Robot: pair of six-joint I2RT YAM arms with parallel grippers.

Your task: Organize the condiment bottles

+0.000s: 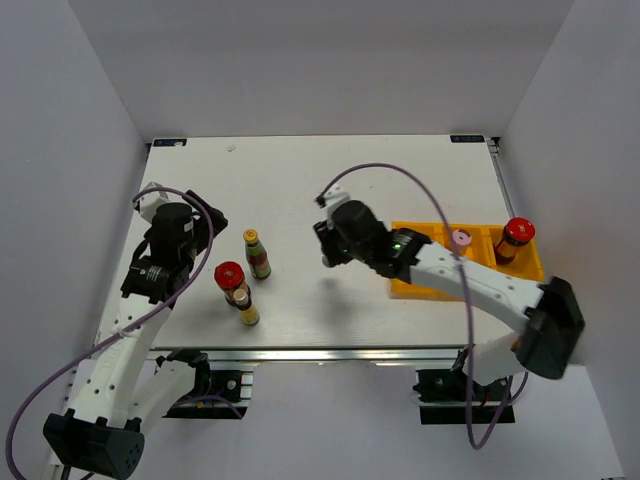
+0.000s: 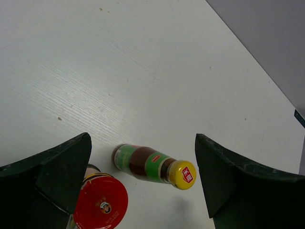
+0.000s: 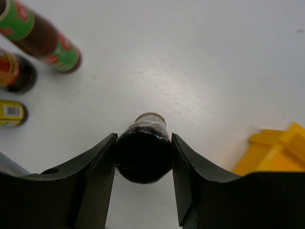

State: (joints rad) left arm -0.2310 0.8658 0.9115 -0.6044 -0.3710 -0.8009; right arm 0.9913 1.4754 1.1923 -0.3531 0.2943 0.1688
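The right claw [image 3: 144, 139] is clamped on the small black-capped bottle [image 3: 143, 160], a finger pressed to each side of the cap. It grips high so the body stays upright below it (lifted or not, I can't tell). The yellow tray [image 3: 276, 152] sits off to that claw's right, and I'd guess the bottle is bound for it, joining the pink-capped bottle [image 1: 461, 239] and a red-capped jar [image 1: 516, 235] standing in its compartments. Across the way the left claw [image 2: 142, 140] hangs wide open, empty. The slim yellow-capped bottle [image 2: 152, 164] stands under the gap between its fingers, with a second red-capped jar [image 2: 100, 202] by its left finger, so it looks lined up for a pick.
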